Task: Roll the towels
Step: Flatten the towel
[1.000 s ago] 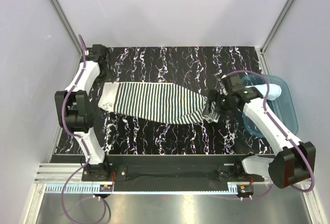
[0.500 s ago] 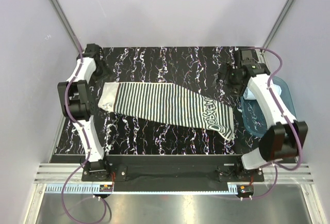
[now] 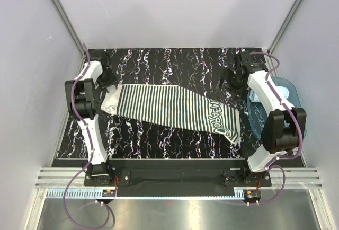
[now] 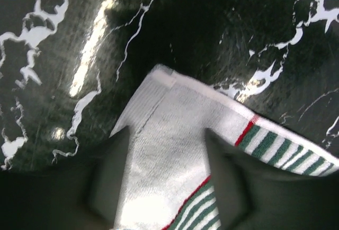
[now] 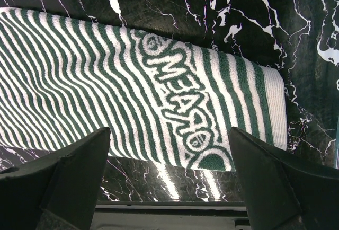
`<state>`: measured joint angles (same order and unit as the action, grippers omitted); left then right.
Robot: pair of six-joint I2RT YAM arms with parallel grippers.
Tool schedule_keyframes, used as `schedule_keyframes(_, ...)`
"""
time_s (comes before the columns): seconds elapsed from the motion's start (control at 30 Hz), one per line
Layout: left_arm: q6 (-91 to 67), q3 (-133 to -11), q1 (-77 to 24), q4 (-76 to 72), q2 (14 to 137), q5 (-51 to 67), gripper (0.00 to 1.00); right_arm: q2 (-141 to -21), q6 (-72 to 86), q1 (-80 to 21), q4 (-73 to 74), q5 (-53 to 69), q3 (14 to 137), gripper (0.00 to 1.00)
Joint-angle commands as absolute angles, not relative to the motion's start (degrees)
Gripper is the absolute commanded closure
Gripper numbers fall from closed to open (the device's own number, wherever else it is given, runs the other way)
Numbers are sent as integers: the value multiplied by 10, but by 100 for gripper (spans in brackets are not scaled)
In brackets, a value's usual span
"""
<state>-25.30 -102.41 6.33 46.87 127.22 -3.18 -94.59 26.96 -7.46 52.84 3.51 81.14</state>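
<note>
The striped towel [image 3: 175, 109] lies spread flat across the table, its white end at the left and its lettered end at the right. My left gripper [image 3: 108, 79] is open, low over the towel's white far-left corner [image 4: 175, 134], with one finger on each side of it. My right gripper [image 3: 233, 79] is open and empty, raised beyond the towel's right end; the lettered end [image 5: 185, 108] shows below it. A pale blue towel [image 3: 256, 97] shows partly in the tray, mostly hidden by my right arm.
The translucent blue plastic tray [image 3: 288, 114] sits at the table's right edge, beside my right arm. The table [image 3: 175, 65] has a black marble top. White walls and metal posts close in the back and sides.
The right gripper let go of the towel's right end, which now lies flat, and drew back to the far right. The left gripper moved down to the towel's left corner.
</note>
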Motion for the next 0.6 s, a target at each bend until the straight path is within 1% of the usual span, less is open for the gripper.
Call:
schedule_keyframes(0.0,-253,-1041,62,449,1296,-6,57,-943,257,-76,515,19,828,0)
schedule_keyframes(0.03,-257,-1039,62,443,1297,-4,78,-945,256,-77,516,18,827,0)
schedule_keyframes(0.1,-256,-1034,60,439,1297,-4,100,-949,255,-76,512,16,824,0)
schedule_keyframes(0.23,-249,-1021,54,435,1261,12,100,-967,254,-72,502,16,817,0)
schedule_keyframes(0.33,-240,-999,52,428,1167,29,100,-981,255,-69,489,18,814,0)
schedule_keyframes(0.37,-236,-996,50,426,1103,32,100,-985,255,-69,487,18,815,0)
schedule_keyframes(0.43,-217,-984,47,419,1037,48,100,-1004,255,-69,476,18,822,0)
schedule_keyframes(0.47,-205,-963,46,404,971,54,100,-1012,255,-69,475,18,835,0)
schedule_keyframes(0.57,-183,-901,44,366,860,107,100,-1047,258,-69,461,32,848,0)
